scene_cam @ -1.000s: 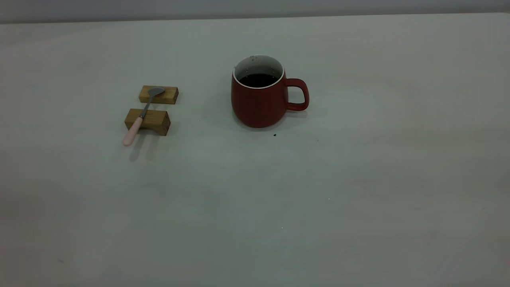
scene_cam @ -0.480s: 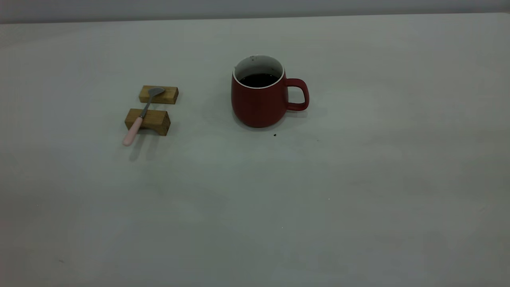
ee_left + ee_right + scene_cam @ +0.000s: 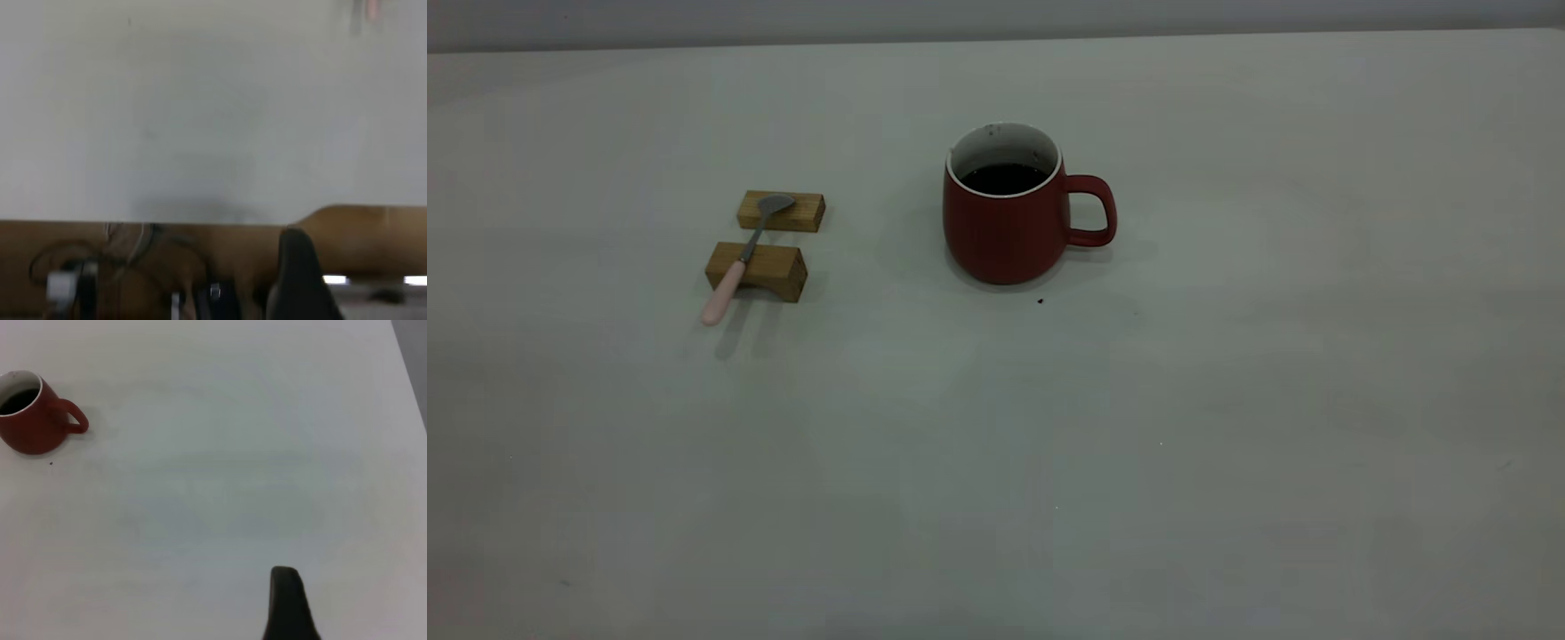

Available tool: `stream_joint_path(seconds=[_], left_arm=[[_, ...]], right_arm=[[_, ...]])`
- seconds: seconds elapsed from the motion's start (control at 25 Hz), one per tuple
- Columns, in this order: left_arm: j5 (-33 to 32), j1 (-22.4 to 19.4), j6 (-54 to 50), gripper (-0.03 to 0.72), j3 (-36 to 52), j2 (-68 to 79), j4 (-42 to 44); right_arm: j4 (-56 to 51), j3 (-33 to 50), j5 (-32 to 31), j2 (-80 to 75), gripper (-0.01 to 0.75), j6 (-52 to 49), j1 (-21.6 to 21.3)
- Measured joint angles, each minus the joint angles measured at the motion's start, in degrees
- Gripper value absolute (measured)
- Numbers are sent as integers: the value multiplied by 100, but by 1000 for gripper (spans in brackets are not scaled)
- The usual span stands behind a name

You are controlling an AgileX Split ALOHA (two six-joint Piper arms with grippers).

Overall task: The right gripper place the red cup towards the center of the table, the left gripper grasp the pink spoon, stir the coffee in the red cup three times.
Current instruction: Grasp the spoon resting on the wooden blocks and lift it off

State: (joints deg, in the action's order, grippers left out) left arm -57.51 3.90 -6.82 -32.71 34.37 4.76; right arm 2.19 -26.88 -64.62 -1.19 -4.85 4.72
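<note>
The red cup (image 3: 1005, 227) stands upright a little behind the middle of the table (image 3: 1227, 400), its handle pointing right. Dark coffee (image 3: 1003, 178) lies flat inside it. To its left, the pink spoon (image 3: 738, 262) rests across two wooden blocks, pink handle toward the front, grey bowl on the rear block. Neither gripper appears in the exterior view. A black part of my right gripper (image 3: 287, 607) shows in the right wrist view, far from the red cup (image 3: 30, 420). My left gripper (image 3: 300, 280) hangs past the table's edge, and the tip of the pink spoon (image 3: 372, 7) shows far off.
The rear wooden block (image 3: 781, 211) and front wooden block (image 3: 758, 269) hold the spoon off the surface. Tiny dark specks (image 3: 1040, 301) lie just in front of the cup. Below the table edge (image 3: 200, 222) the left wrist view shows cables and a brown floor.
</note>
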Motion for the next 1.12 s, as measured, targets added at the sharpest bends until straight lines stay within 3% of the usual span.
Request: stream_joint_path(seconds=[0.64,0.96,1.12], left_arm=[[2792,0,24,541,-985,5097,-541],[3335,19,66,541,-1965,7088,-768],[3370,272,140,541,-2420,7724,-804]], right_arm=[[0,0,0,0,555,0,0],[0,0,0,0,555,0,0],[0,0,0,0,555,0,0]])
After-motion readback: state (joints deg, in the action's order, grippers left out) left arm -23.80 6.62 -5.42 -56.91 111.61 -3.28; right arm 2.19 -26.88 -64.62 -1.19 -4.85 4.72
